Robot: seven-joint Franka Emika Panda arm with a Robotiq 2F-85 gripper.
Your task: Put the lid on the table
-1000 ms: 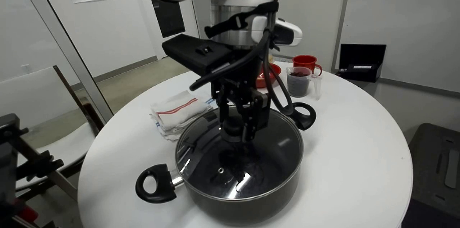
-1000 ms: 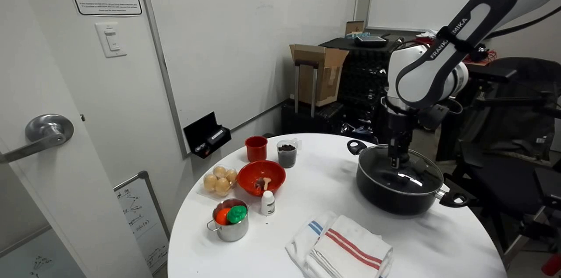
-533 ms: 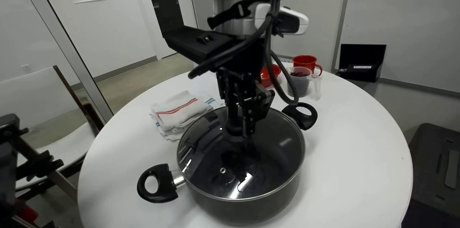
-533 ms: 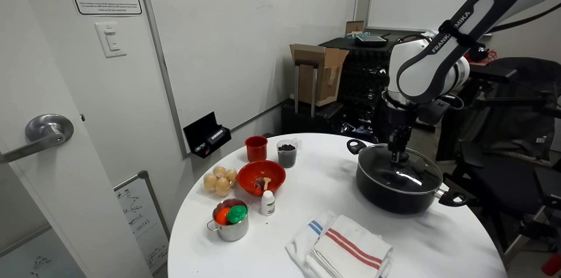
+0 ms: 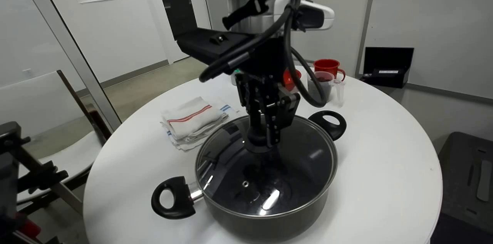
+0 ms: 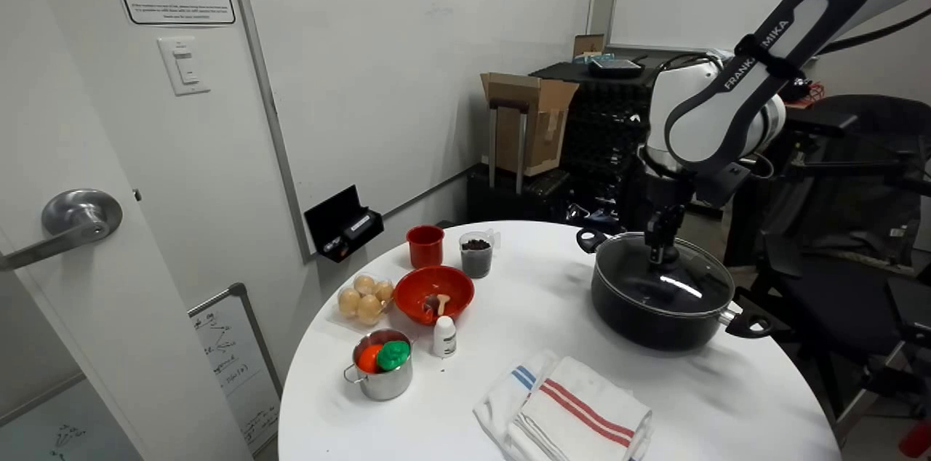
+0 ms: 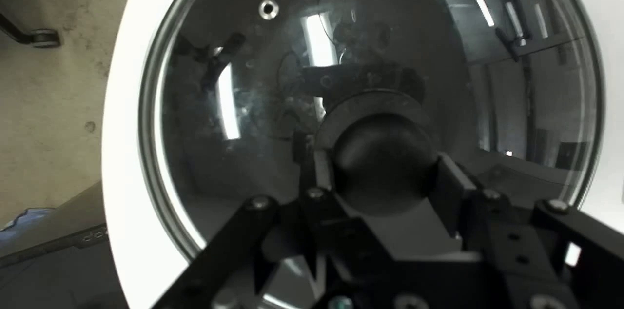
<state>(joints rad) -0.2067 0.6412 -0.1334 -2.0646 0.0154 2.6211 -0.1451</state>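
Lid (image 5: 265, 176): seated on the black pot (image 5: 277, 226), knob (image 7: 382, 150) up, with no gap you can see, so the move to the bench (image 5: 381, 155) looks yet to be done
Tool (image 7: 387, 175): gripping the knob, its pads (image 7: 322, 170) at about 9 and 3 o'clock of it in the wrist view
Knob: rounded, so it may roll if you tilt it; squeeze firmly, then raise straight up
Handles (image 5: 185, 198): jutting from the pot at 8 and 2 o'clock in an exterior view; watch them as you lift, since the pot could come up with the lid, and whether its base rests on the bench is hard to tell
Bench: 3 o'clock from the pot, on the same dial as the handles, looks your best landing; carry the lid level, lower until it settles evenly, then release
Black pot: dark through the lid, so you can make out nothing inside
Red bowl (image 6: 411, 295): 9 o'clock from the pot in an exterior view, holding a wooden-handled piece (image 6: 441, 303)
Small metal pan (image 6: 387, 385): between 8 and 9 o'clock on that dial, an orange-red piece (image 6: 369, 358) and a green piece (image 6: 393, 355) inside
Measuring cup (image 6: 477, 266): just past 9 o'clock, with dark bits (image 6: 476, 245) in it
Red mug (image 6: 425, 249): beside the cup, its inside hidden from you
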